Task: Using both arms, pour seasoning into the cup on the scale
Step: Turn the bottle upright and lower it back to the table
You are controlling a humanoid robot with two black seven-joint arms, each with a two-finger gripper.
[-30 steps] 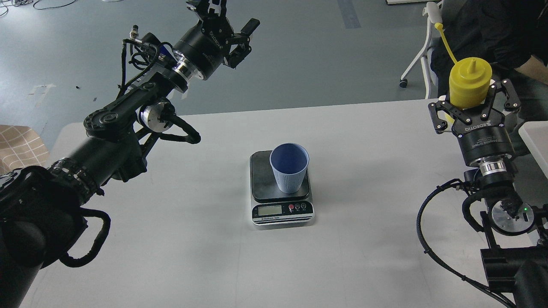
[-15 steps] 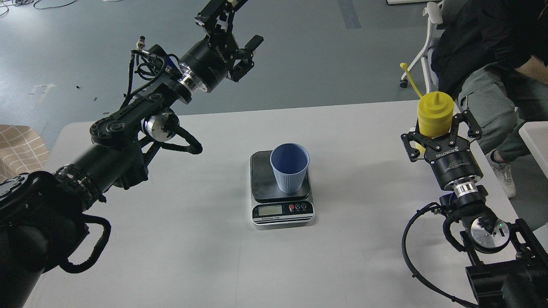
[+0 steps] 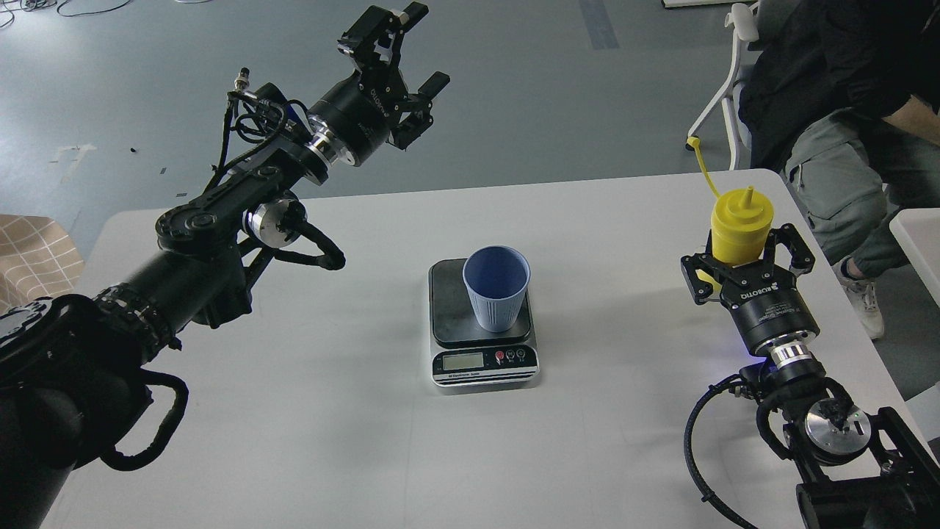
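The light-blue ribbed cup stands upright on the dark platform of the scale at the table's middle, display strip facing me. My right gripper is shut on the yellow seasoning bottle at the table's right side. It holds the bottle upright, nozzle up, with the cap strap sticking up to the left. The bottle is well to the right of the cup. My left gripper is open and empty, raised high beyond the table's far edge, up and left of the cup.
A seated person and a white chair are at the back right, close to the table's corner. A white object lies off the right edge. A beige checked thing is at the far left.
My right gripper has moved down and to the left with the bottle, which now looks lower and smaller. My left gripper has shifted slightly and stays open.
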